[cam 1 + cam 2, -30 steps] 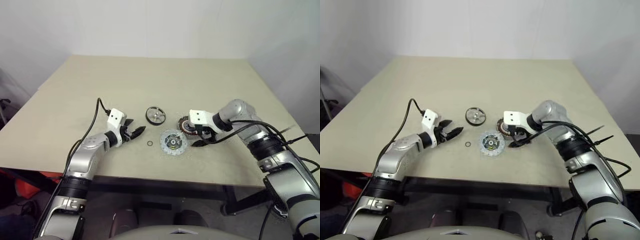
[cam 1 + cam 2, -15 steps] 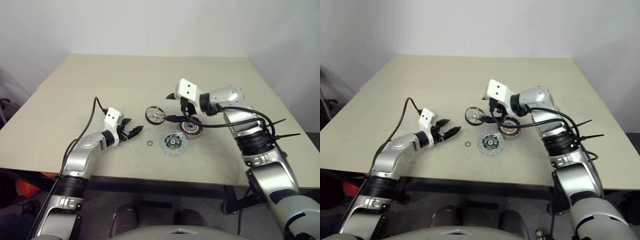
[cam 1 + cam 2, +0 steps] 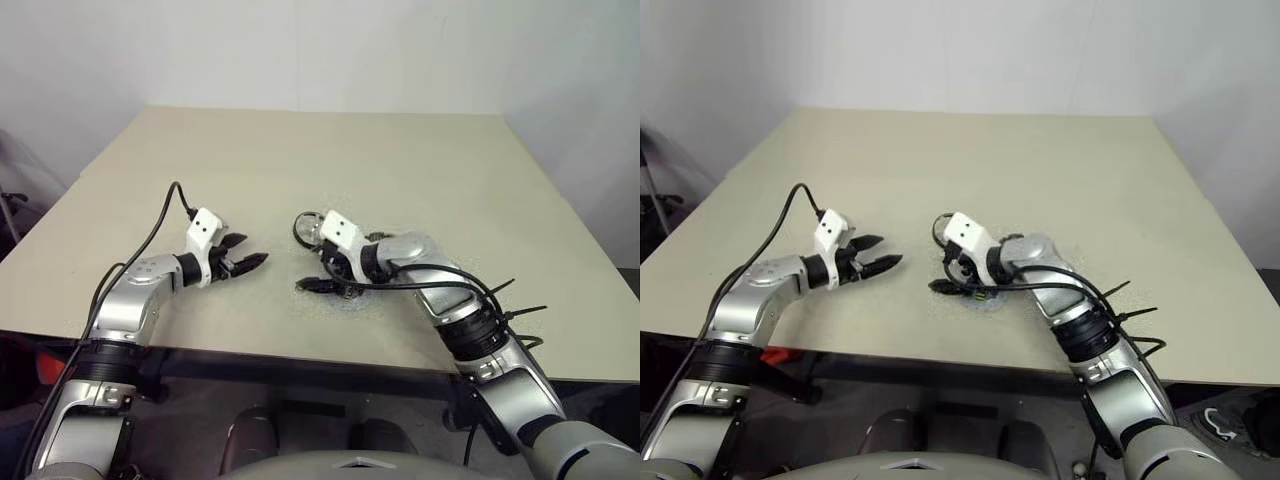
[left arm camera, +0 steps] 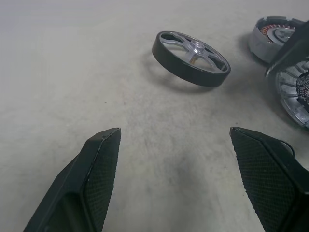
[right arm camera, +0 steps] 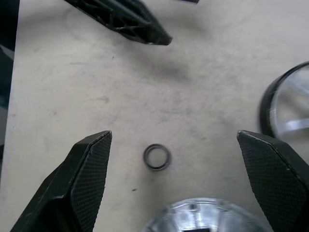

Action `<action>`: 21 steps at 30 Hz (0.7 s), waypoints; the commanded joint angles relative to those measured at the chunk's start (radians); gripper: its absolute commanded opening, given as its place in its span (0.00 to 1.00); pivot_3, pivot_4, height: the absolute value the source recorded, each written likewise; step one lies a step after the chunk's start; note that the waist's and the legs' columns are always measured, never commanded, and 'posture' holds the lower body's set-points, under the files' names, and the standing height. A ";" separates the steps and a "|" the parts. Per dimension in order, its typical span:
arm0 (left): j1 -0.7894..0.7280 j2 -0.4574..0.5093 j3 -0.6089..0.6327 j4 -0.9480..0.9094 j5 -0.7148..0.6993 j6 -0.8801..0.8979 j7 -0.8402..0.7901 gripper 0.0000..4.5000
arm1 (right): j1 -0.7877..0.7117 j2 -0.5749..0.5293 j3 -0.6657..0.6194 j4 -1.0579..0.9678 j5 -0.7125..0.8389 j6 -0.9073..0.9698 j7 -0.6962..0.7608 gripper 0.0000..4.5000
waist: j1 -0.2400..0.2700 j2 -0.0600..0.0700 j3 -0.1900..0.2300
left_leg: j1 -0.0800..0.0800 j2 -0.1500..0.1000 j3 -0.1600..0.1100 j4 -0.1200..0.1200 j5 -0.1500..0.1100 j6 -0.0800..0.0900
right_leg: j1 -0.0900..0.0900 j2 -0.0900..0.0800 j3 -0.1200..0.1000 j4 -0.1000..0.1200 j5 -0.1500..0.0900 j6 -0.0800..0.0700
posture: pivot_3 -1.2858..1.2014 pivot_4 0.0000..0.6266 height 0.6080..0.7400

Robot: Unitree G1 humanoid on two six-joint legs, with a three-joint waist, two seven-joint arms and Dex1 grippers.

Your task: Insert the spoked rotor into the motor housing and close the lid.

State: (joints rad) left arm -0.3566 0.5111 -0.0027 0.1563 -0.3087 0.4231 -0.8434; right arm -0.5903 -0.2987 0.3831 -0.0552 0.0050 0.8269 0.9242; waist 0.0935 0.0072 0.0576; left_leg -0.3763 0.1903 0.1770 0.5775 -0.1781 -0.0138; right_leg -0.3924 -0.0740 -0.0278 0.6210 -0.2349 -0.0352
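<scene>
Currently, everything is sitting on one beige table (image 3: pixel 420 160).
Left gripper: the left gripper (image 3: pixel 243 264) is hovering low over the table's near-left part, pointing right, with its black fingers (image 4: pixel 99 174) spread wide and nothing between them.
Right gripper: the right gripper (image 3: pixel 322 285) is reaching in from the right, angled down and to the left, with its two fingers (image 5: pixel 87 174) wide apart and empty; a fingertip of the left gripper is showing on the far side of it in the right wrist view.
Spoked rotor: the spoked rotor (image 4: pixel 191 58) is lying flat on the table, just beyond the right gripper's wrist and to the right of the left gripper, untouched.
Motor housing: the motor housing (image 4: pixel 273 37) is sitting just right of the rotor, open side up, copper coils showing, partly hidden by the right arm.
Lid: the lid (image 4: pixel 295 92) is lying flat, nearer than the housing, directly under the right gripper.
Small ring: a thin loose ring (image 5: pixel 157 157) is lying between the right gripper's open fingers, just beside the lid's edge (image 5: pixel 193 215).
</scene>
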 commanded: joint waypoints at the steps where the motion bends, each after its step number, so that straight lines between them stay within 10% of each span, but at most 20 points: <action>1: -0.014 0.001 0.005 -0.026 -0.007 0.000 -0.006 0.85 | -0.006 -0.011 0.022 0.006 -0.004 -0.034 -0.028 0.96 | 0.000 0.000 0.000 | 0.000 0.000 0.000 0.000 0.000 0.000 | 0.000 0.000 0.000 0.000 0.000 0.000 | 0.52 0.00 1.00; 21: 0.022 0.045 0.013 -0.114 -0.013 0.082 0.000 0.85 | 0.035 0.038 0.117 0.103 0.000 -0.145 -0.074 0.91 | 0.001 -0.001 0.000 | 0.000 0.000 0.000 0.000 0.001 -0.001 | 0.001 0.000 0.000 0.000 0.000 0.000 | 0.52 0.00 1.00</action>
State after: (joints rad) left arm -0.3300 0.5400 -0.0076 0.0903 -0.3111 0.5045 -0.8426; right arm -0.5613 -0.2660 0.4982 0.0486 0.0033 0.7096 0.8573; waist 0.0941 0.0066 0.0575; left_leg -0.3758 0.1902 0.1768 0.5775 -0.1774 -0.0150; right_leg -0.3912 -0.0741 -0.0279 0.6210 -0.2350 -0.0352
